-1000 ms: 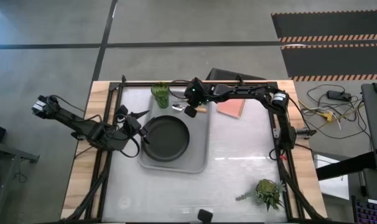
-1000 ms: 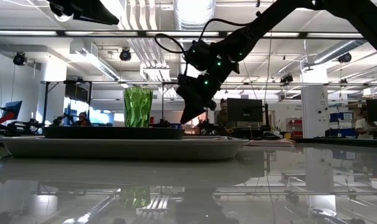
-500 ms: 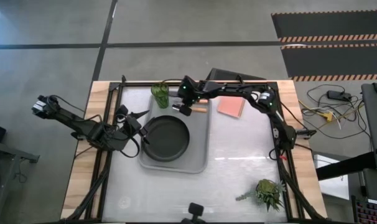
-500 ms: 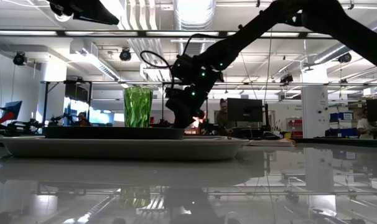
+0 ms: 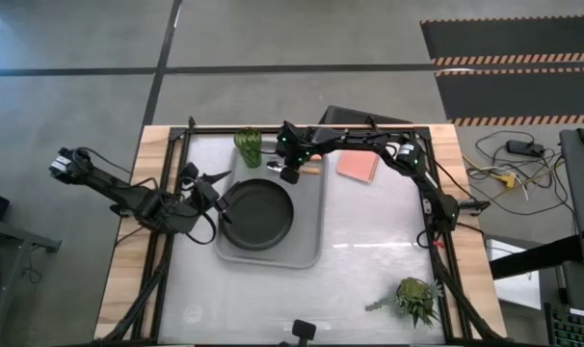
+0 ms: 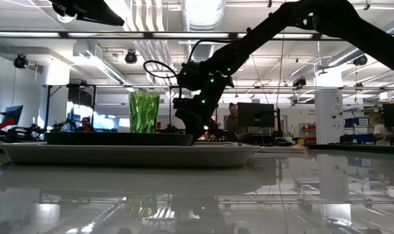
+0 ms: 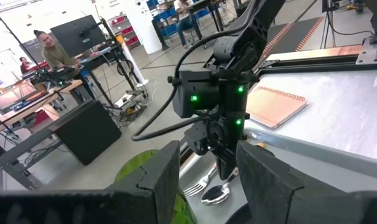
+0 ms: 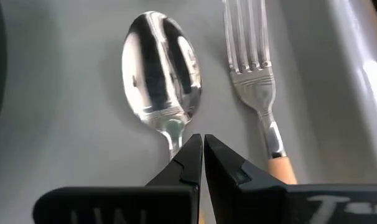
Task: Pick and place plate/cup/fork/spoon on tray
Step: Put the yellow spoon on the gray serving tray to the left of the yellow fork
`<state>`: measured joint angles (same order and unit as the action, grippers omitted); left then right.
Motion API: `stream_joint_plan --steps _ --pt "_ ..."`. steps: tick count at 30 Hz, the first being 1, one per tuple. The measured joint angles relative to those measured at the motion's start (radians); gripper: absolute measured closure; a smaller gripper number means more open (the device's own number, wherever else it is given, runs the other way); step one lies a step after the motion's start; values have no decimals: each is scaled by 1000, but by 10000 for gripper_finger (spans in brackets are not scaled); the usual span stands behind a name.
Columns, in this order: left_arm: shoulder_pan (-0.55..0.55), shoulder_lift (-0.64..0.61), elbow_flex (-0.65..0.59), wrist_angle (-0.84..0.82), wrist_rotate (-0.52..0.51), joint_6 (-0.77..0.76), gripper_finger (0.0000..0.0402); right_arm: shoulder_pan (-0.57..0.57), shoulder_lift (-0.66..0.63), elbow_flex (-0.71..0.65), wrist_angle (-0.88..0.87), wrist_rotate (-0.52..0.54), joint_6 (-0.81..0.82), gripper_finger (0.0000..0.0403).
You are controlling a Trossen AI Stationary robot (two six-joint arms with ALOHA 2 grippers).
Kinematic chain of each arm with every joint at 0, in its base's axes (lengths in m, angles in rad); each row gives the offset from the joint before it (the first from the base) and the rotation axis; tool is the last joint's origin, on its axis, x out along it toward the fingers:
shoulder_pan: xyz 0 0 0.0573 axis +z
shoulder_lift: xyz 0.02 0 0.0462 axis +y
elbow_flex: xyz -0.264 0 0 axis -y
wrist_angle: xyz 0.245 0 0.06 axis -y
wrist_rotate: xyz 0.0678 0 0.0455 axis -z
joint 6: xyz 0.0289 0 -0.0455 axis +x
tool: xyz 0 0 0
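The light-grey tray [image 5: 306, 236] holds the black plate [image 5: 258, 214]. The green cup [image 5: 249, 146] stands on the tray, in its far left corner. The fork [image 8: 249, 59] and the spoon [image 8: 158, 65] lie side by side on the tray's far end, beyond the plate. My right gripper [image 8: 203, 146] is down at the tray [image 5: 290, 172], shut over the spoon's neck. My left gripper [image 5: 200, 188] is open and empty beside the tray's left edge. My right gripper is shut on the spoon just behind the bowl, where the neck [image 8: 172, 144] runs in under its fingers [image 8: 188, 163]. The fingers themselves hide the place of contact. They come from above, slanting down. The spoon's bowl [image 8: 157, 56] lies face up on the tray.
A salmon-pink pad [image 5: 358, 166] lies to the right of the tray's far end. A small green plant [image 5: 417, 299] stands near the table's front right corner. The fork's orange handle [image 8: 282, 169] lies close beside my right fingers.
My right gripper has gone down onto the tray's far end and a little toward the table's left edge, staying shut.
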<state>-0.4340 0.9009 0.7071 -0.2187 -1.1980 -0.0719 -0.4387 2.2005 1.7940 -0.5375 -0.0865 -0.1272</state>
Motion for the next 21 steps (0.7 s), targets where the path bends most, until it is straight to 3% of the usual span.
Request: stream_joint_plan --steps 16,21 --pt "0 0 0 0 0 0 259 26 0 -3 -10 1 -23 394" --pt "0 0 0 0 0 0 259 26 -26 -1 -31 61 -49 394"
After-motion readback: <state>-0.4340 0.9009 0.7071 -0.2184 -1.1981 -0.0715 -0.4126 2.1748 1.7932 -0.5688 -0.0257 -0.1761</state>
